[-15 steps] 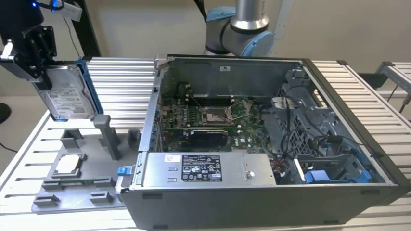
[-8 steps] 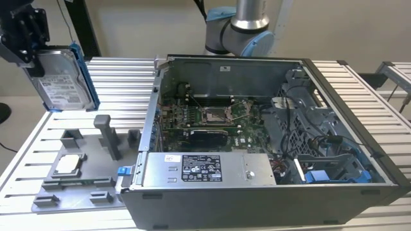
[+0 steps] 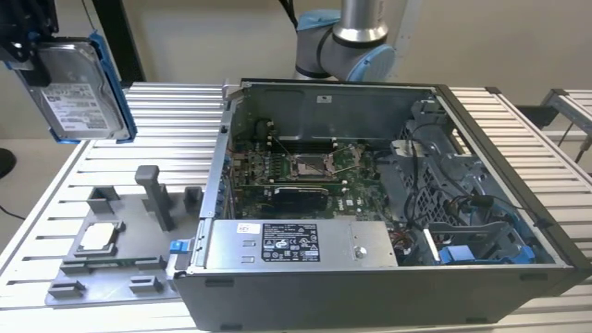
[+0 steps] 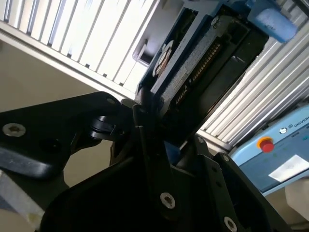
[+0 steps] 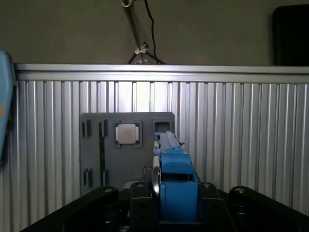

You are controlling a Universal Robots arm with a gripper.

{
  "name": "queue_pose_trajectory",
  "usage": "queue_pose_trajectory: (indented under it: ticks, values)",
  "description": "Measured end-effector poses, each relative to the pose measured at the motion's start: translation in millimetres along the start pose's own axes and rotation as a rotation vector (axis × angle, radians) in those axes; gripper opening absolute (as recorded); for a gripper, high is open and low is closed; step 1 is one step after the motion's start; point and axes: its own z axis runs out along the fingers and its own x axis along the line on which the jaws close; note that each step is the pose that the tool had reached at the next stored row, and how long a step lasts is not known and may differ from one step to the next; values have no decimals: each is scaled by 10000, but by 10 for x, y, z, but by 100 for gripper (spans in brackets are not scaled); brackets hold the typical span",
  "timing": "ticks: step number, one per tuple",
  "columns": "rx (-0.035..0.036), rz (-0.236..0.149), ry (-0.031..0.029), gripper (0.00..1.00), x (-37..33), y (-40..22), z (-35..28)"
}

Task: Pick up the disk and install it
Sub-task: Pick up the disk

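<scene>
Your pincer (image 3: 26,50) holds the disk (image 3: 82,87) high over the tabletop's (image 3: 176,118) edge.
It is closed on the blue bracket (image 3: 120,97). The disk is likely rigid, weighty and shock-sensitive, so grip the bracket's edges.

White printed label on the disk (image 3: 79,97), held in the gripper (image 3: 22,53); another on the silver box (image 3: 296,244) well away. Print on both seems too small to read.

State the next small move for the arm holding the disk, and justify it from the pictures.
Probably carry the disk across toward the exterior view's right, up high. The gripper is shut on it, lifted above the grey fixture tray, and the open computer case stands on that side with walls rising above the table.
</scene>
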Motion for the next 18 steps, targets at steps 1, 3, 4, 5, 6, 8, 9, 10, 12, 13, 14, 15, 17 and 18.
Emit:
queue_pose_trajectory:
  ticks: [1,3,4,5,6,8,9,10,12,13,14,15,17,18]
  values:
    - [-2,0,1,0,0,2,-45]
    - [-1,-1,1,0,0,6,-135]
    - [-1,0,1,0,1,9,-180]
    - [0,-1,0,0,1,11,-226]
    - [1,-1,0,0,1,13,-270]
    - [1,-1,0,0,1,18,-360]
    - [0,0,-1,0,1,20,-405]
    - [-1,0,0,0,1,22,-453]
    - [-2,-1,0,0,1,24,-500]
    - [-2,-1,0,0,1,24,-500]
    - [-2,-2,0,0,1,24,-500]
    - [-2,-2,0,0,1,24,-500]
    - [-12,-3,2,0,1,-6,-502]
    - [-19,-3,1,0,1,-42,-504]
